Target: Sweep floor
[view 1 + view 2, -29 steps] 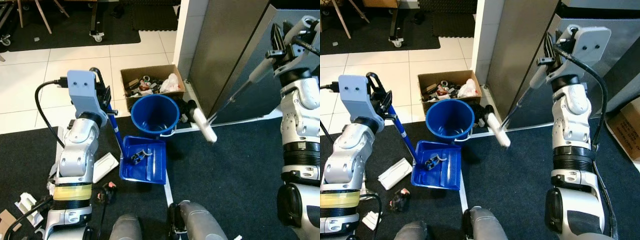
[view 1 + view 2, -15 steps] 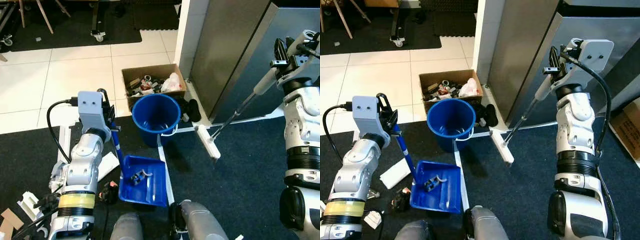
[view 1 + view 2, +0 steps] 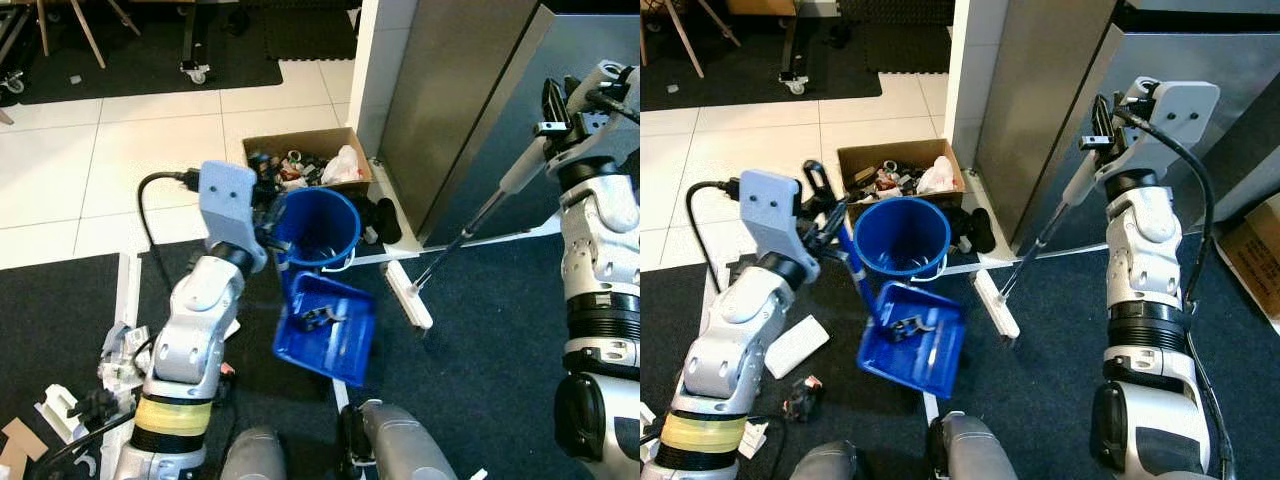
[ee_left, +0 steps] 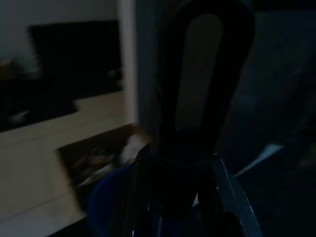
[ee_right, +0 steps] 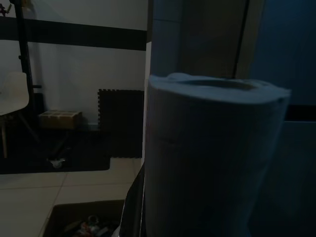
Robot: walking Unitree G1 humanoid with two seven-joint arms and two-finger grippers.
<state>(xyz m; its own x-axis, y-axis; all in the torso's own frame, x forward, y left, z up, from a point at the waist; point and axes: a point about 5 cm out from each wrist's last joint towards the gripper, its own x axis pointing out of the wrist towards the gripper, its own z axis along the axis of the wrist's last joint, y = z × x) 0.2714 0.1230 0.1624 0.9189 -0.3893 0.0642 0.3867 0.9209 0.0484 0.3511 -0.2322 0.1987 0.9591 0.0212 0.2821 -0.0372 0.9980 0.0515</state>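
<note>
My left gripper (image 3: 830,214) is shut on the blue handle of a blue dustpan (image 3: 325,328). The pan hangs tilted above the dark carpet, just in front of the blue bucket (image 3: 318,225), with small bits of debris (image 3: 320,318) lying in it. The handle end looms dark in the left wrist view (image 4: 197,98). My right gripper (image 3: 548,128) is raised at the right and shut on the grey broom handle (image 5: 212,158). The white broom head (image 3: 408,295) rests low on the carpet to the right of the dustpan.
An open cardboard box (image 3: 305,165) of scraps stands behind the bucket, and black shoes (image 3: 380,215) lie beside it. A steel-fronted cabinet (image 3: 450,100) rises at the right. A white flat piece (image 3: 798,345) and litter (image 3: 120,350) lie on the carpet at the left.
My left arm has lifted the dustpan off the carpet and swung it right, up against the bucket, now tilted. The broom head has shifted slightly left.
</note>
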